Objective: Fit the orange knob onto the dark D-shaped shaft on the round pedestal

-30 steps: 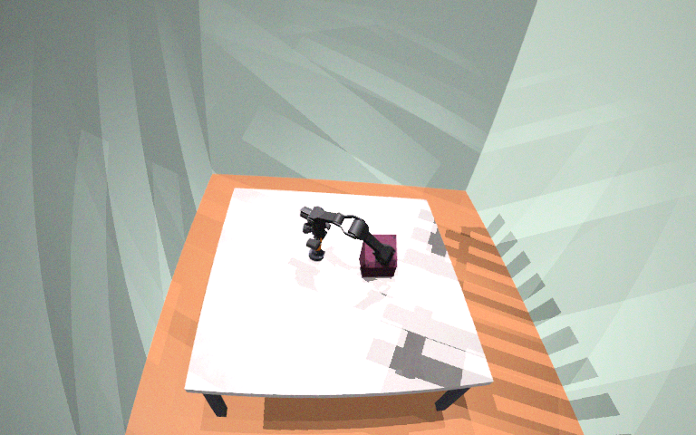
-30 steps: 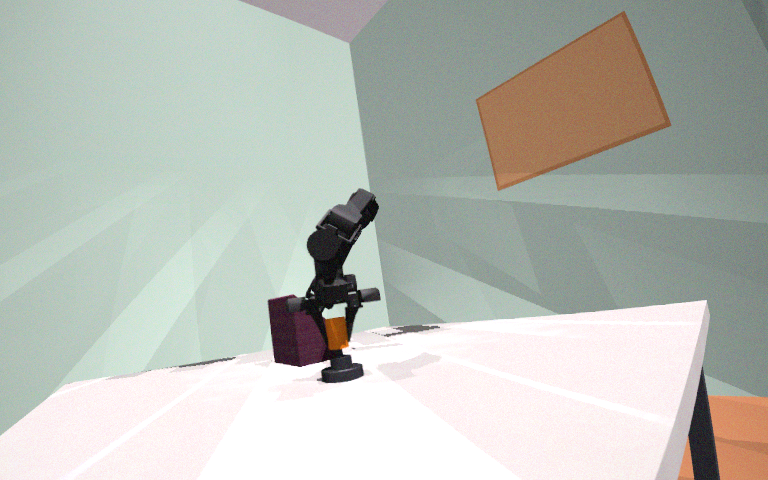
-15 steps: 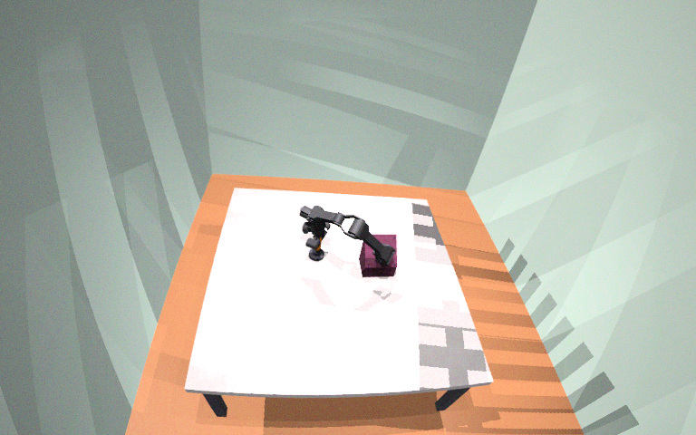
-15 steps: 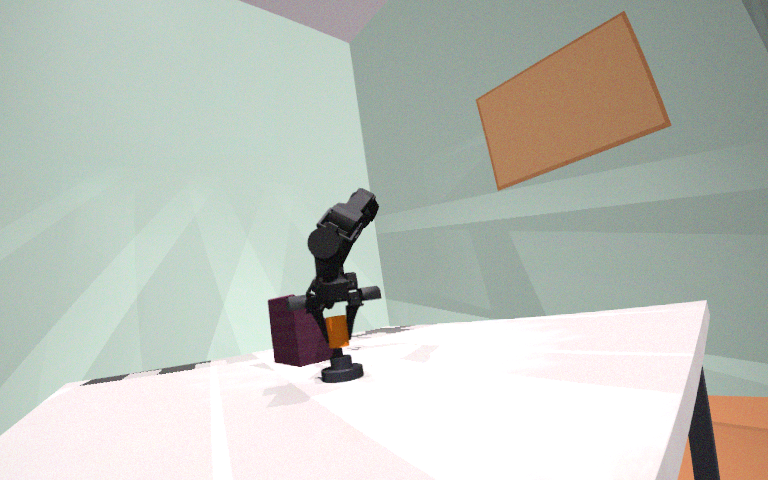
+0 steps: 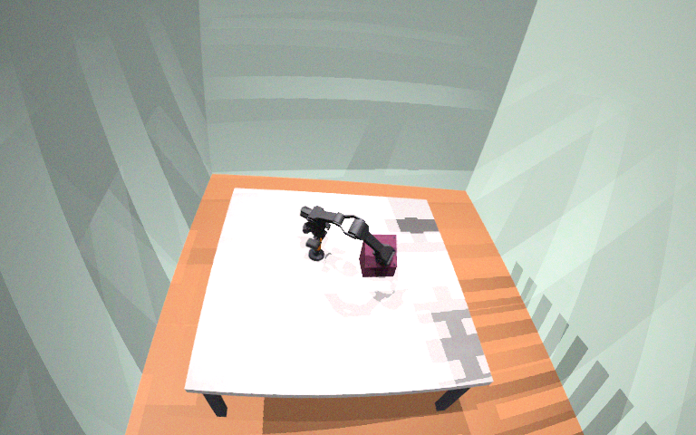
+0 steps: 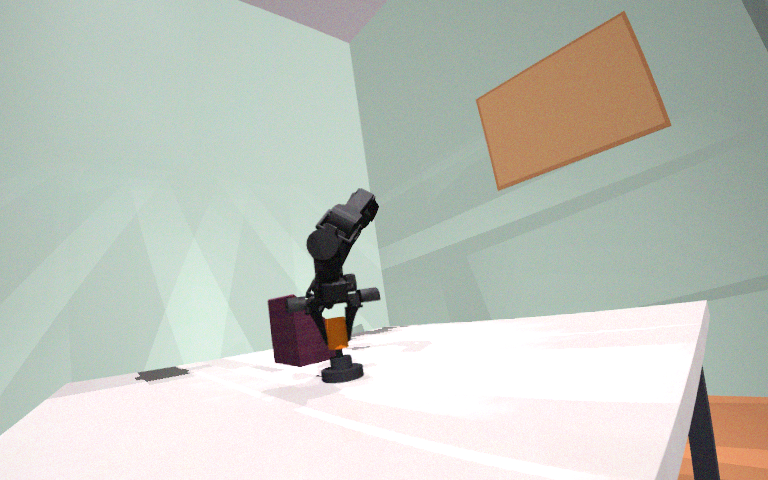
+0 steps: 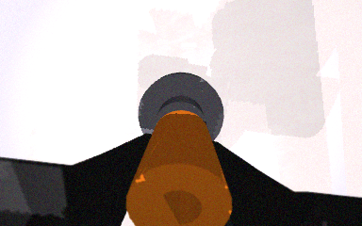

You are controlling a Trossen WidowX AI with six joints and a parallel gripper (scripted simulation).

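Note:
The orange knob (image 6: 336, 332) (image 7: 179, 151) is upright between the fingers of my gripper (image 6: 337, 340) (image 7: 180, 143), which is shut on it. The dark round pedestal (image 5: 315, 256) (image 6: 342, 373) (image 7: 181, 84) stands on the table directly below the knob. In the exterior view a short length of the dark shaft (image 6: 339, 353) shows between the knob's lower end and the pedestal's raised middle, so the knob is not down on the pedestal. The wrist view shows a D-shaped recess in the knob's near end, its flat side at the left. The shaft's flat side is hidden.
A dark purple block (image 5: 367, 270) (image 6: 288, 333) stands under and behind the arm, to the right of the pedestal in the top view. The white table (image 5: 287, 333) (image 6: 509, 362) carries patches of shadow. An orange-brown board (image 6: 572, 101) hangs on the wall.

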